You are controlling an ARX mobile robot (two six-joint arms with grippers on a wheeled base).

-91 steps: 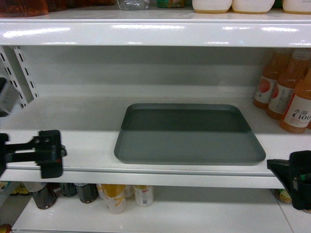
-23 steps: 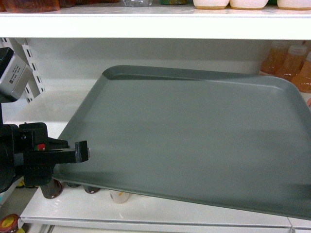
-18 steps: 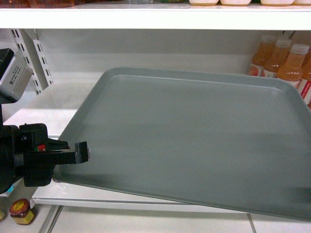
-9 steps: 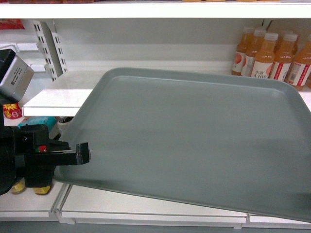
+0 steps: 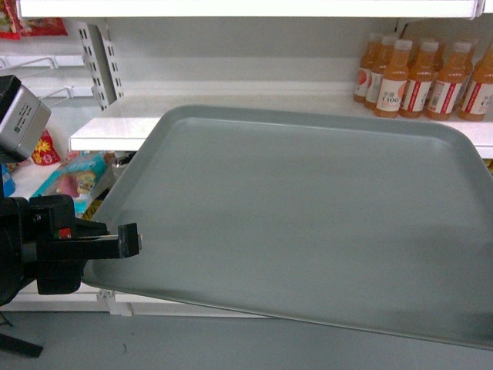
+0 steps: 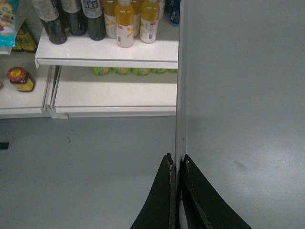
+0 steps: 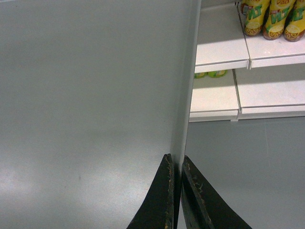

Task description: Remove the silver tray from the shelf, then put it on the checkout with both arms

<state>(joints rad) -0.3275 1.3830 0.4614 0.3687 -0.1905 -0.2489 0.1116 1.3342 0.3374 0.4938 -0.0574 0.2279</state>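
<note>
The silver tray (image 5: 300, 223) is up in the air, clear of the shelf (image 5: 231, 123) and filling most of the head view, its far edge raised and its near edge dipping toward the lower right. Nothing lies on it: bare matte grey from rim to rim. On the left, the left gripper (image 6: 177, 188) is clenched on the tray's left rim, and the wrist view shows both black fingers (image 6: 162, 200) pinched tight with the thin edge running up between them. Same story on the other side: the right gripper (image 7: 175, 191) is clamped onto the right rim, fingers pressed against either face of the edge (the head view cuts this gripper off, so only the wrist camera shows it). A grey box module (image 5: 19, 116) sits at the far left, above the left arm. Behind the tray, the white shelf board stands bare along its visible strip, and at its right end a row of orange juice bottles (image 5: 416, 77) stands upright with white caps. Left of the perforated bracket (image 5: 96, 54), colourful snack packets (image 5: 73, 177) lie on a lower level. Down below in the left wrist view, dark bottles (image 6: 71, 19) and yellow drink bottles (image 6: 133, 21) crowd a low shelf, a small red-lidded jar (image 6: 19, 78) stands apart to the left, and grey floor (image 6: 86, 167) spreads beneath the tray's edge. The right wrist view catches yellow-labelled bottles (image 7: 271, 19) on another low board.
</note>
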